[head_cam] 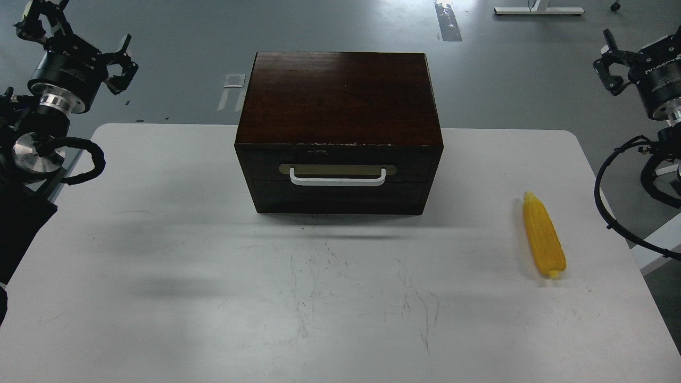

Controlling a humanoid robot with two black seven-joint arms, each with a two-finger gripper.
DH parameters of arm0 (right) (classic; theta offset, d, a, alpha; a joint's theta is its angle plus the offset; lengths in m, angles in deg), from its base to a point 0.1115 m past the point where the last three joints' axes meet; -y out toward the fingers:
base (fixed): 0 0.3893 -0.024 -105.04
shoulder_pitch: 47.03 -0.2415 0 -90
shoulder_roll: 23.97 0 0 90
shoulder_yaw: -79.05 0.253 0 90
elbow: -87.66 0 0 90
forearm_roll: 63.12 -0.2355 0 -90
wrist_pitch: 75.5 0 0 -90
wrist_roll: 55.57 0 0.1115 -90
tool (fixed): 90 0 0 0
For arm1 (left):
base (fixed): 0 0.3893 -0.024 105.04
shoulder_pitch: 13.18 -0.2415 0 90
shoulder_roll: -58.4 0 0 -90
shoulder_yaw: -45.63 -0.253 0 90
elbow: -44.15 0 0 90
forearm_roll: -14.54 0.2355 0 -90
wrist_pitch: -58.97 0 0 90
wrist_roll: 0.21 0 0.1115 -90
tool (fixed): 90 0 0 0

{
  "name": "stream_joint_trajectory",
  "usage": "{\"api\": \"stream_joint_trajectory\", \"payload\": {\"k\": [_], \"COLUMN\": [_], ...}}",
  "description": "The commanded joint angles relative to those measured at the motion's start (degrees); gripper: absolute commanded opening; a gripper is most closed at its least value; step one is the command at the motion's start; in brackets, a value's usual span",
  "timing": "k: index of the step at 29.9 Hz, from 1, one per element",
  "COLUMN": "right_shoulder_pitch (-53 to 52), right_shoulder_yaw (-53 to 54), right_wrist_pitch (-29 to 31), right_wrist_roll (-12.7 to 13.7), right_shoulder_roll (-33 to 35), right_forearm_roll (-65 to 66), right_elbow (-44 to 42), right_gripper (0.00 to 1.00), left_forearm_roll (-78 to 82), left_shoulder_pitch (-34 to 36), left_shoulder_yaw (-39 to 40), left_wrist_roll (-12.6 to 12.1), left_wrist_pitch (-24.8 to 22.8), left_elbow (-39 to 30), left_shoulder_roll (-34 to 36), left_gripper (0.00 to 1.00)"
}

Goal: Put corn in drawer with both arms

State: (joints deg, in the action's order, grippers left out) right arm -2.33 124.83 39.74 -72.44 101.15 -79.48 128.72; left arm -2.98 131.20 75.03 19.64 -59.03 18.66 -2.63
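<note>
The corn (543, 236), a bright yellow ridged cob, lies on the white table (159, 266) at the right, pointing away from me. The dark brown wooden box (339, 101) stands at the table's far middle. Its drawer (338, 183) is closed, and the white bar handle (337, 177) faces me. My left gripper (74, 34) hangs at the upper left, off the table's far left corner, with its fingers spread open and empty. At the upper right edge my right gripper (644, 45) is partly cut off. Its one visible finger (612, 61) is splayed outward, and it holds nothing.
Grey floor lies beyond the table, with tape marks (234, 81) behind the box. Black cables (612, 191) loop off the right arm beside the table's right edge. The left arm's cable loop (88, 159) overhangs the table's far left corner.
</note>
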Motion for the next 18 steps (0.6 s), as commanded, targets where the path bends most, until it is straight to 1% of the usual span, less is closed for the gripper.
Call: {"api": "stream_joint_trajectory", "payload": {"k": [1, 10, 11, 15, 18], "right_shoulder_pitch": [0.04, -0.13, -0.13, -0.13, -0.22], "right_shoulder_yaw": [0.01, 0.18, 0.18, 1.41, 1.50], "right_wrist_pitch": [-0.01, -0.01, -0.01, 0.16, 0.34], "right_wrist_roll": [0.00, -0.09, -0.09, 0.00, -0.09], "right_shoulder_roll": [0.04, 0.30, 0.47, 0.83, 0.92], "right_forearm_roll": [0.01, 0.01, 0.01, 0.01, 0.01], "right_elbow": [-0.01, 0.08, 0.16, 0.17, 0.17], "right_gripper": [1.00, 1.00, 1.00, 1.00, 1.00], "left_forearm_roll": [0.03, -0.06, -0.23, 0.12, 1.69], "left_shoulder_pitch": [-0.06, -0.06, -0.24, -0.15, 0.11], "left_shoulder_yaw": [-0.05, 0.21, 0.39, -0.05, -0.05], "left_wrist_roll": [0.01, 0.01, 0.10, -0.86, -0.52], "left_wrist_pitch": [0.00, 0.00, 0.00, 0.00, 0.00], "left_elbow": [-0.09, -0.09, -0.09, -0.18, -0.53], "left_shoulder_roll": [-0.05, 0.65, 1.26, 3.81, 5.13], "left_gripper": [0.98, 0.98, 0.98, 0.98, 0.98]}}
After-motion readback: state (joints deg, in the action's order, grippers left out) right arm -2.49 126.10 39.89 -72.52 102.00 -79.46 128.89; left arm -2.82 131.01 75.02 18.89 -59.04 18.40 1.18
